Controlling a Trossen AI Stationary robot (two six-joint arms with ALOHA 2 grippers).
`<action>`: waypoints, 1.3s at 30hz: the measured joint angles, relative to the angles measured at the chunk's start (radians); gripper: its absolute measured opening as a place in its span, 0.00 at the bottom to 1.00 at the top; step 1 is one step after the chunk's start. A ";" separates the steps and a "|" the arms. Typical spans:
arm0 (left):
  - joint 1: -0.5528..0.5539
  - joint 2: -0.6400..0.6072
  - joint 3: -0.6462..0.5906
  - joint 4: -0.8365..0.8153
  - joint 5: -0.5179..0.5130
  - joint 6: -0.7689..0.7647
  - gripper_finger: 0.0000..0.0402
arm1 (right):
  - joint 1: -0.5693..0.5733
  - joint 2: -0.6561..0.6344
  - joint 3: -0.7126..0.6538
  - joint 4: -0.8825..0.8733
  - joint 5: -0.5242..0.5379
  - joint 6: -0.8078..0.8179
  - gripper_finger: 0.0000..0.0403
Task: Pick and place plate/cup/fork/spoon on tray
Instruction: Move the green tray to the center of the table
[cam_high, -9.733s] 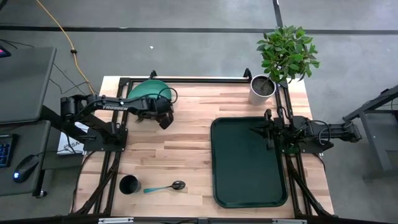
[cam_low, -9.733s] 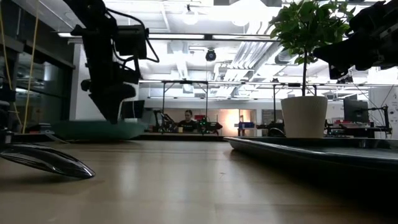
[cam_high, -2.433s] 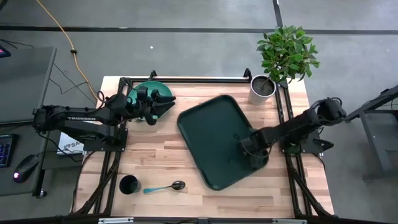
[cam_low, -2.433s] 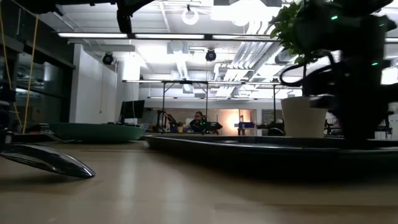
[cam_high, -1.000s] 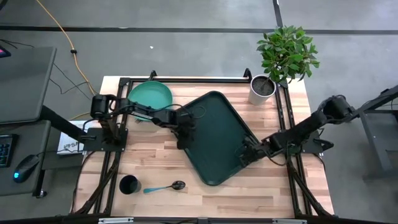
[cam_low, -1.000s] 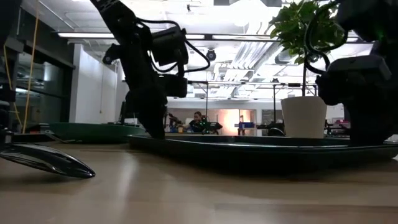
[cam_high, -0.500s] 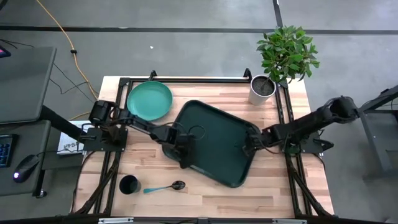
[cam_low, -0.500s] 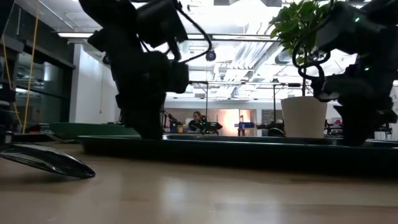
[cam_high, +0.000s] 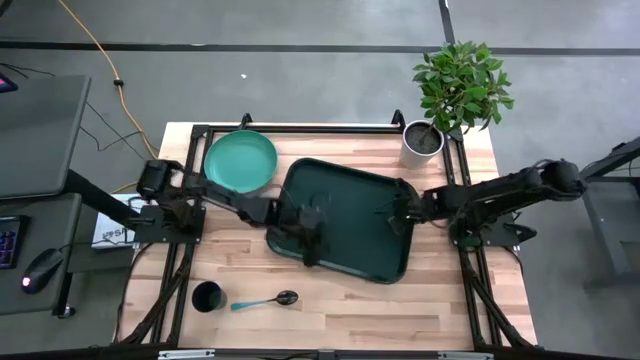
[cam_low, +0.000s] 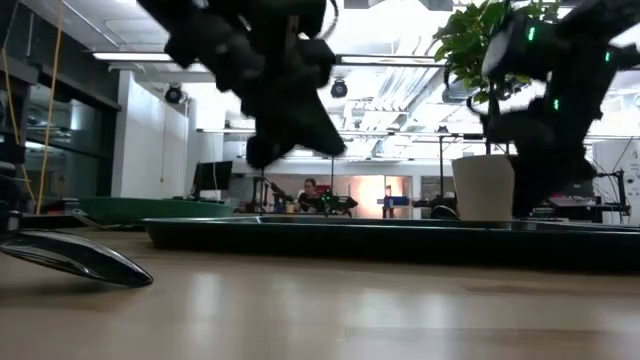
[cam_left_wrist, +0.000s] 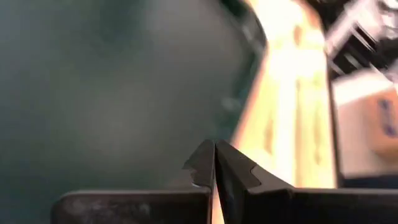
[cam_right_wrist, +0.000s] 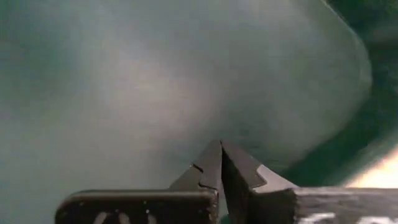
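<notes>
Left gripper (cam_high: 308, 240) sits over the near-left edge of the tray (cam_high: 345, 215), and in my left wrist view its dark fingers (cam_left_wrist: 202, 167) are pressed together with nothing between them. Left of the tray I see the round teal plate (cam_high: 240, 162) with its shallow rim; nearer me lie the small black cylindrical cup (cam_high: 207, 297) and the spoon (cam_high: 265, 300), teal-handled with a glossy oval bowl. That tray is dark green, smooth, round-cornered, lying skewed on the pale wood-plank table (cam_high: 230, 250). Right gripper (cam_high: 398, 214) is at its right edge, fingers (cam_right_wrist: 214, 165) closed too. Beyond it a white plant pot (cam_high: 421, 143); farther back, grey floor.
</notes>
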 joint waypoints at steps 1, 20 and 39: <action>0.017 -0.031 0.002 -0.029 -0.037 0.037 0.00 | 0.005 -0.021 0.004 0.014 -0.037 -0.004 0.00; 0.183 0.069 0.000 -0.393 -0.139 0.345 0.00 | 0.276 0.175 0.005 0.275 -0.285 0.159 0.00; 0.017 0.100 0.001 -0.351 -0.086 0.114 0.00 | 0.266 0.134 0.006 0.001 -0.113 0.204 0.00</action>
